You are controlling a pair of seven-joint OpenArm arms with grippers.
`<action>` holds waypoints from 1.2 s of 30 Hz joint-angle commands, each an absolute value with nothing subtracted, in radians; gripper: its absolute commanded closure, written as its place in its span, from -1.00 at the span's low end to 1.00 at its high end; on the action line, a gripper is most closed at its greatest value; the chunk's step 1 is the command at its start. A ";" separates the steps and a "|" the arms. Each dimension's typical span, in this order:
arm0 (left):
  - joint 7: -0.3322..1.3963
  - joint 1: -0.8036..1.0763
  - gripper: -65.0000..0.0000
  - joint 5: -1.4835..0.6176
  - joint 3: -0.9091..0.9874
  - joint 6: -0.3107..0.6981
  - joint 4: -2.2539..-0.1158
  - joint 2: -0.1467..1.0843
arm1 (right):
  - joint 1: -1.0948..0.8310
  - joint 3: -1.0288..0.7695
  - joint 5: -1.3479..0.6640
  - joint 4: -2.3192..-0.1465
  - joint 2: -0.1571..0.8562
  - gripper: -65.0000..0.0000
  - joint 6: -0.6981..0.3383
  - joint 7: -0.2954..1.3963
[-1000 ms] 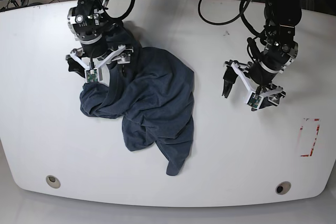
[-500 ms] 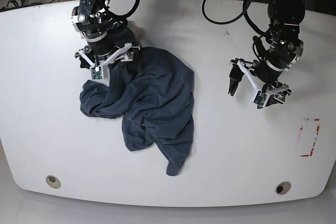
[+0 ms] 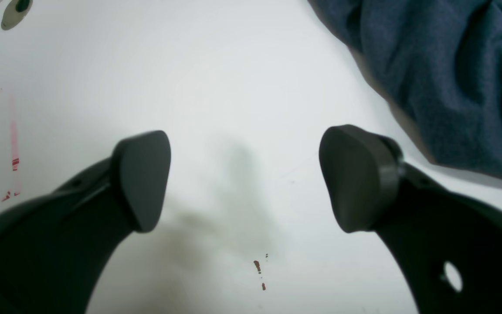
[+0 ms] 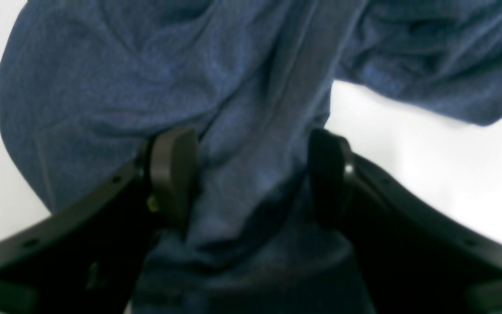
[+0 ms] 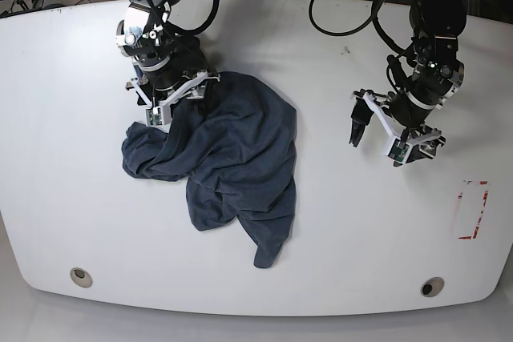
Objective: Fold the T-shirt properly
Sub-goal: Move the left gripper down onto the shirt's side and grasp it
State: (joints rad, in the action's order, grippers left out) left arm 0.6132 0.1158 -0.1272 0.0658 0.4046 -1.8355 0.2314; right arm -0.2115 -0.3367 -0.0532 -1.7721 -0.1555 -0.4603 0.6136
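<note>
t-shirt point(image 5: 232, 150) crumpled – right gripper point(image 4: 251, 174) astride

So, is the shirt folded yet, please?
No: the shirt lies crumpled in an uneven heap on the table.

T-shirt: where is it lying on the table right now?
In the base view the T-shirt lies crumpled left of centre on the white table, its top edge under the right gripper.

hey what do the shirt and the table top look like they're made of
T-shirt: soft knit fabric, probably cotton jersey. It looks matte and heathered blue, and it crumples into loose folds.
Table: a smooth, hard white surface, possibly laminate or painted board. It shows a faint sheen and soft shadows. The exact material cannot be told.
</note>
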 commanded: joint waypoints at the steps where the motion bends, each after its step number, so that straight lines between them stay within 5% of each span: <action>1: 0.591 0.102 -0.61 -0.134 0.071 0.407 -1.853 0.240 | -0.196 -0.334 -0.065 -1.790 -0.157 -0.04 -0.461 0.591; 11: 0.591 0.096 -0.61 -0.136 0.035 0.407 -1.813 0.225 | -0.173 -0.334 -0.058 -1.790 -0.157 1.00 -0.461 0.591; 25: 0.590 -0.116 -0.62 -0.137 0.010 0.421 -1.514 0.056 | -0.222 -0.332 -0.062 -1.926 -0.157 1.00 -0.467 0.591; 32: 0.588 -0.202 -0.94 -0.136 0.013 0.452 -1.406 -0.024 | -0.252 -0.331 -0.062 -2.006 -0.156 1.00 -0.467 0.591; 36: 0.587 -0.254 -0.94 -0.130 0.013 0.452 -1.340 -0.048 | -0.266 -0.331 -0.062 -2.026 -0.156 1.00 -0.467 0.591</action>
State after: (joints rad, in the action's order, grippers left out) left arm 0.6090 -0.1970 -0.1242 0.0120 0.4484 -1.3705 -0.0399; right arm -0.2626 -0.3328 -0.0502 -1.9945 -0.1555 -0.4641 0.6144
